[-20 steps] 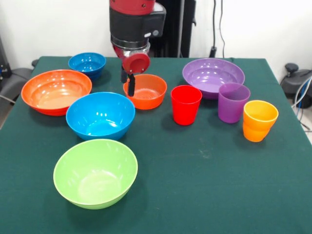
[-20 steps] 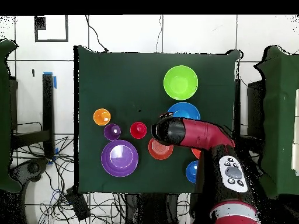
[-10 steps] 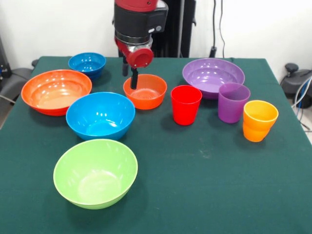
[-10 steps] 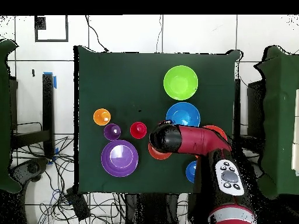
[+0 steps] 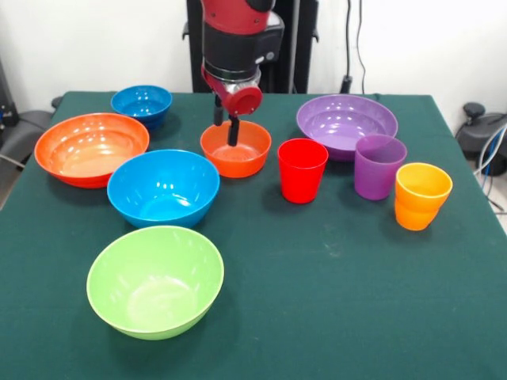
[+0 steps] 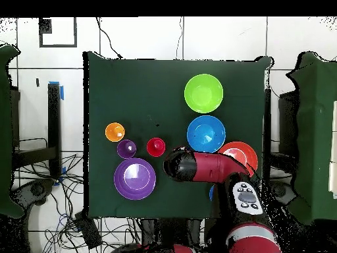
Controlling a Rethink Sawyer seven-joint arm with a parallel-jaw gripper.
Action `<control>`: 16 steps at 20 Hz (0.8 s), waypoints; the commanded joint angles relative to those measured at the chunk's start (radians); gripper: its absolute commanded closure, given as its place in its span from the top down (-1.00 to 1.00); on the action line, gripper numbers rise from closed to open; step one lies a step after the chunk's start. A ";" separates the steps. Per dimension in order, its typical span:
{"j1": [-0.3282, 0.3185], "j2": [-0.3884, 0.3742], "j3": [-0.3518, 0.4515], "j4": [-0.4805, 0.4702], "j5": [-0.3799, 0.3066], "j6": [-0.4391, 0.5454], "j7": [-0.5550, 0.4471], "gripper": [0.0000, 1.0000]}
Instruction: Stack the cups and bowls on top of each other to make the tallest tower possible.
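Pincer hangs over the small orange bowl, tips wide apart, holding nothing; red cup stands just beside.

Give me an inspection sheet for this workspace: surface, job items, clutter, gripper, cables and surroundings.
Surface: green cloth table, flat.
Bowls: lime bowl, light blue bowl, wide orange-red bowl, dark blue bowl, small orange bowl, purple bowl; all upright and apart, none stacked.
Cups: red cup, purple cup, orange cup; upright in a row, apart.
Clutter: nothing seen.
Gripper: gripper hangs over the small orange bowl, holding nothing; open.
Cables: cables hang down the wall behind the table; more lie on the floor in the overhead view.
Surroundings: white wall, tiled floor.
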 commanded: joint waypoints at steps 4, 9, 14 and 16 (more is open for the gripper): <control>0.024 0.095 0.004 0.059 -0.088 -0.113 -0.026 1.00; -0.001 0.077 0.005 0.090 -0.109 -0.138 -0.041 1.00; -0.025 0.062 0.010 0.118 -0.129 -0.160 -0.048 1.00; -0.047 0.063 0.028 0.118 -0.151 -0.160 -0.077 1.00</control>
